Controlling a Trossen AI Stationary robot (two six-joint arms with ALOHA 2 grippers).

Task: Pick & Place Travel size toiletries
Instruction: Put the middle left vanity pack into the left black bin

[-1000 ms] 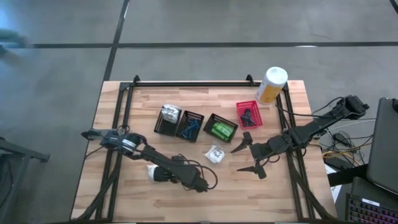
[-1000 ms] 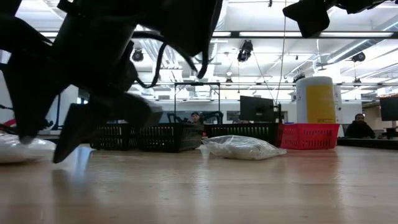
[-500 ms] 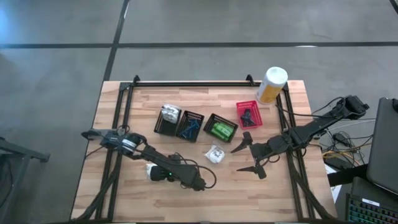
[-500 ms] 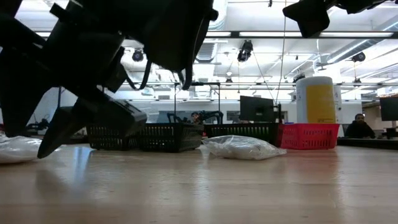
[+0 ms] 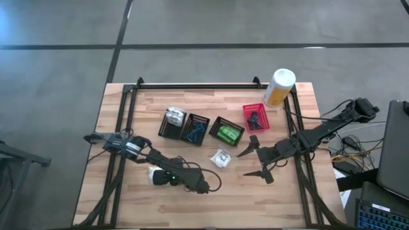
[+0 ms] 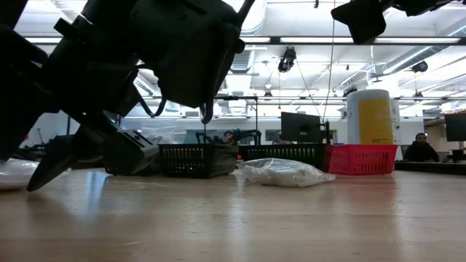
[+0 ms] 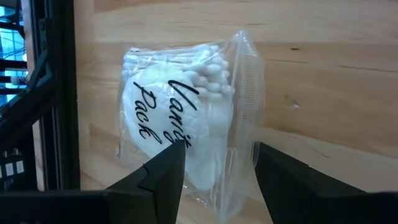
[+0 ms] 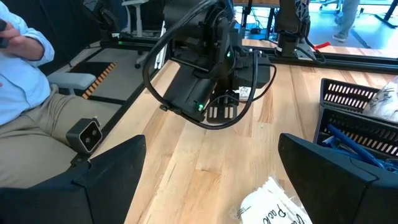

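A white clear-wrapped pack (image 7: 186, 118) of the toiletries lies flat on the wood near the table's left front. My left gripper (image 7: 219, 149) slants down over it, open, with one fingertip at either side of the pack's near end; no grip shows. In the high view this gripper (image 5: 161, 177) sits right beside the pack (image 5: 153, 172). A second white pack (image 5: 221, 158) lies at the table's middle. Above it and to its right hangs my right gripper (image 5: 254, 163), wide open and holding nothing.
A row of baskets stands across the middle: a black one (image 5: 171, 130) with white lumps, a black one (image 5: 195, 130) with dark items, a black one (image 5: 226, 133) with green packets, and a red one (image 5: 255, 118). A white-and-yellow canister (image 5: 278, 87) stands at the far right corner.
My left gripper has tipped, and its fingertips have swung toward the table's left edge, closer over the white pack. Its opening is unchanged. The pack stays on the table.
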